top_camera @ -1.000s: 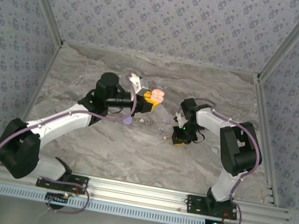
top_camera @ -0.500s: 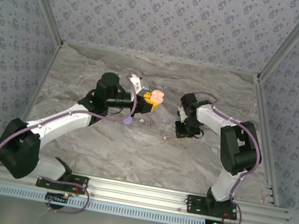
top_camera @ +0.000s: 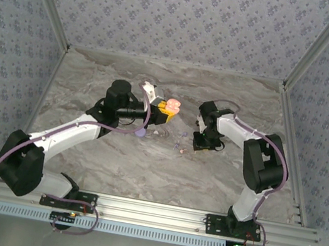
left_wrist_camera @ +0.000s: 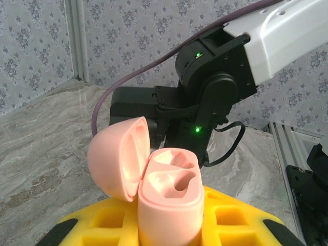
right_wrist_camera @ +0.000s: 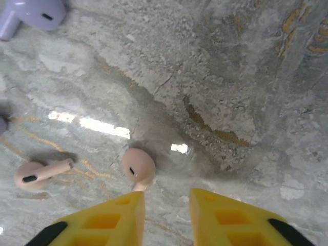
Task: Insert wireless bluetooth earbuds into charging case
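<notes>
Pink charging case (left_wrist_camera: 166,200) clamped in left gripper (left_wrist_camera: 169,223), lid open, two wells exposed. Right gripper (right_wrist_camera: 166,205) parted, gripping nothing; pink earbud (right_wrist_camera: 138,165) on marble tabletop (right_wrist_camera: 230,77) just ahead of gap, seemingly untouched.

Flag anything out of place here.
A pink earbud, a second pink earbud and two lilac earbuds lie loose on the table, while the open pink case has both wells empty. The lilac ones mismatch the case.

Glossy table (right_wrist_camera: 230,77), smooth plastic pieces
The table top shines, with a veined marble pattern; the pink case (left_wrist_camera: 169,200) and earbuds (right_wrist_camera: 138,165) look like smooth, slightly matt plastic.
</notes>
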### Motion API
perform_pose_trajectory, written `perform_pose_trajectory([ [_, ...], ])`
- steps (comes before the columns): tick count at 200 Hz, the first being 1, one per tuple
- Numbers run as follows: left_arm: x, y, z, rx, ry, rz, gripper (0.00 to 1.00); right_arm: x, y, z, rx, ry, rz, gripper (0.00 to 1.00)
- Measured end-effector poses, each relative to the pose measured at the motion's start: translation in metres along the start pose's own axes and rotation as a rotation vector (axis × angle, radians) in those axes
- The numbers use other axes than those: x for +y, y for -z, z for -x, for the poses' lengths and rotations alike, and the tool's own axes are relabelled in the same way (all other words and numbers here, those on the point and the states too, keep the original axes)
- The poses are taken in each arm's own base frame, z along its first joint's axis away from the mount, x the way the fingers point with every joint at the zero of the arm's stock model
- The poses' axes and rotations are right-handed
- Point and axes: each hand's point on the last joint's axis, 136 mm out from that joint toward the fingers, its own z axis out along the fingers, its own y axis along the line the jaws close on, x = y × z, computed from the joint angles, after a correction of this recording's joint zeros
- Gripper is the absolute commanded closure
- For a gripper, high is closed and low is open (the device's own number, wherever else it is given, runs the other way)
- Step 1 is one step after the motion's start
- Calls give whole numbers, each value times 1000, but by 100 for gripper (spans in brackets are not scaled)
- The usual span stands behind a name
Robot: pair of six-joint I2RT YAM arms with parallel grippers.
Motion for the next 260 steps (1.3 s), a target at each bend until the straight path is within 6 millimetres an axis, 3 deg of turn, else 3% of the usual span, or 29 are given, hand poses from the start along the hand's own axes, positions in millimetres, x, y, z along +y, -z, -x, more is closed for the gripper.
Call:
perform_pose_trajectory([
  [19,0,0,0,0,0,0,78,2,8,0,-16,-27,12,54],
  [60,0,0,0,0,0,0,78,7,11,-2,-13,-147,14,50],
  [103,1,0,0,0,0,7,78,17,18,10,-63,-235,-24,53],
  [260,2,0,0,0,0,11,78,13,-14,12,-10,-335,-100,64],
])
